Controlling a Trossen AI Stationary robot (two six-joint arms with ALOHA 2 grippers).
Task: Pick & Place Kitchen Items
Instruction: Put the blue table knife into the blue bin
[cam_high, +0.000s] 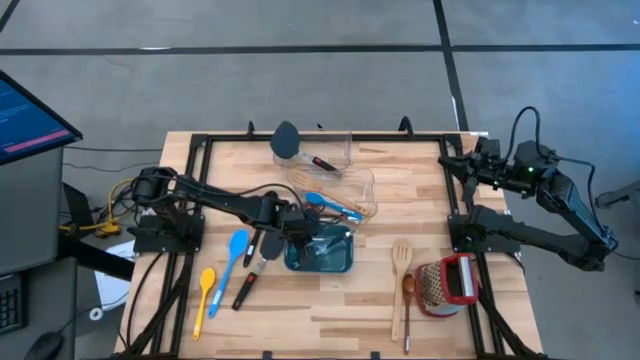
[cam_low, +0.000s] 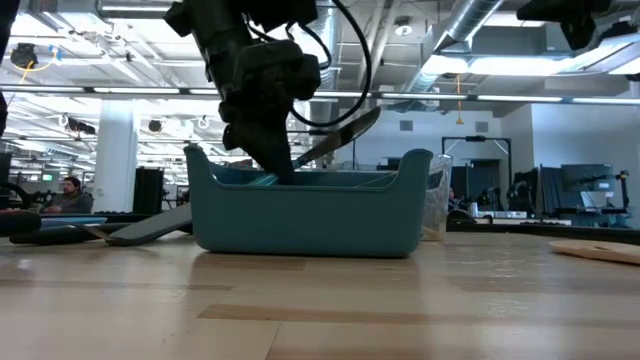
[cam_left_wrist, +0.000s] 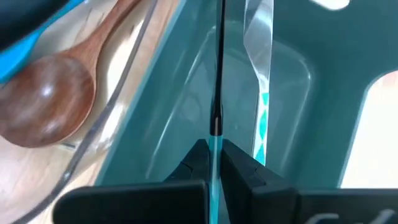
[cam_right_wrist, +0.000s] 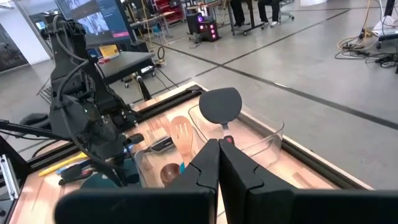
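We see the left gripper (cam_left_wrist: 214, 163) inside the teal plastic bin (cam_high: 340, 262), jaws clamped on a slim, dark-bladed, teal-handled knife (cam_left_wrist: 218, 81); the right gripper's (cam_right_wrist: 219, 163) jaws are closed.

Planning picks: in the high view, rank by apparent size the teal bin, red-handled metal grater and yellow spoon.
1. Teal rectangular plastic bin, largest.
2. Red-handled metal grater.
3. Slim yellow plastic spoon, longer than the grater but smallest in area.

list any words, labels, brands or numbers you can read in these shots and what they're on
No text can be read in any view.
The monitor left of the table shows lines of text, too small to read.
A screen in the room behind shows a picture, with no words that can be made out.
The teal bin, clear tub and grater show no labels.
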